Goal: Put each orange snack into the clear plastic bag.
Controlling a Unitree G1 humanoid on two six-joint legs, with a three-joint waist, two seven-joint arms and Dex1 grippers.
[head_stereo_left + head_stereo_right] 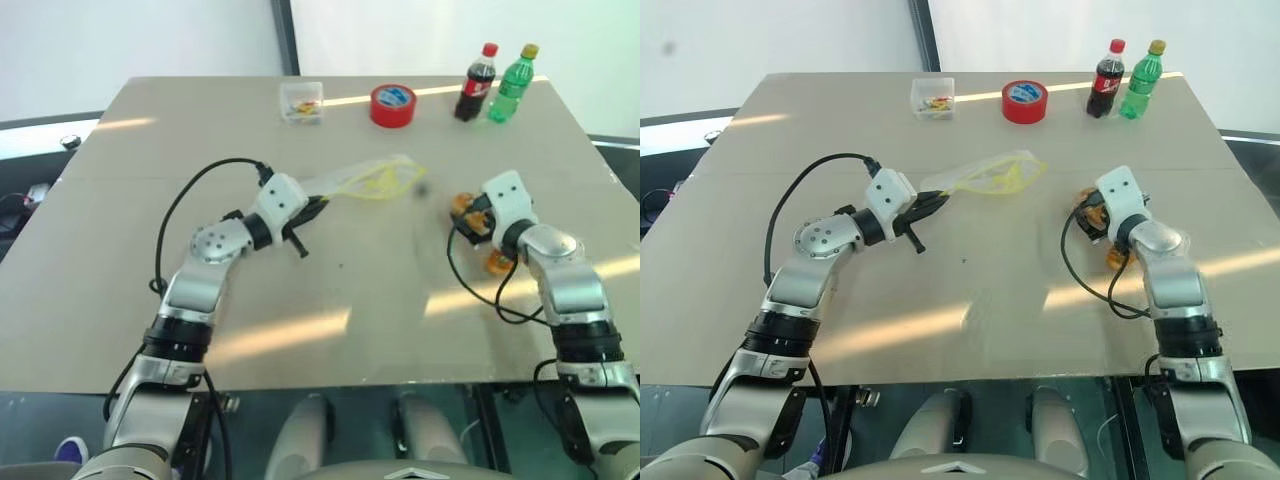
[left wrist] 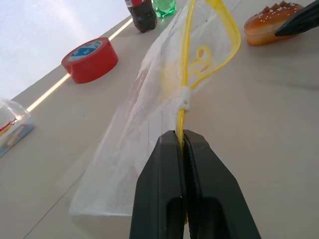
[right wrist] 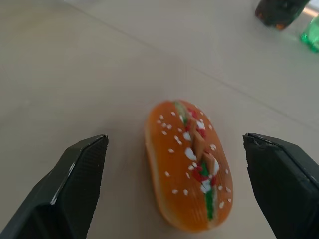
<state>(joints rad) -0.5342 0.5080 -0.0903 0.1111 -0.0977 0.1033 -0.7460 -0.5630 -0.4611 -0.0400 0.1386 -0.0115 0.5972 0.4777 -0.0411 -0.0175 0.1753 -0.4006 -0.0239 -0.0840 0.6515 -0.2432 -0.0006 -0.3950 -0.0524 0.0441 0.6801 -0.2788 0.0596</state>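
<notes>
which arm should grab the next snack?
Right. The right gripper is open with an orange snack lying between its fingers; the left gripper is shut on the clear plastic bag.

**Arm and end effector status**

Left arm reaches forward and inward, forearm roughly level over the counter [image 1: 120, 300]. Left end effector [image 2: 183, 144] has its fingers pressed together on a thin yellow strip [image 2: 185, 74]. Right arm extends forward on its own side. Right end effector [image 3: 174, 149] angles slightly downward, fingers spread wide, gripping nothing.
</notes>
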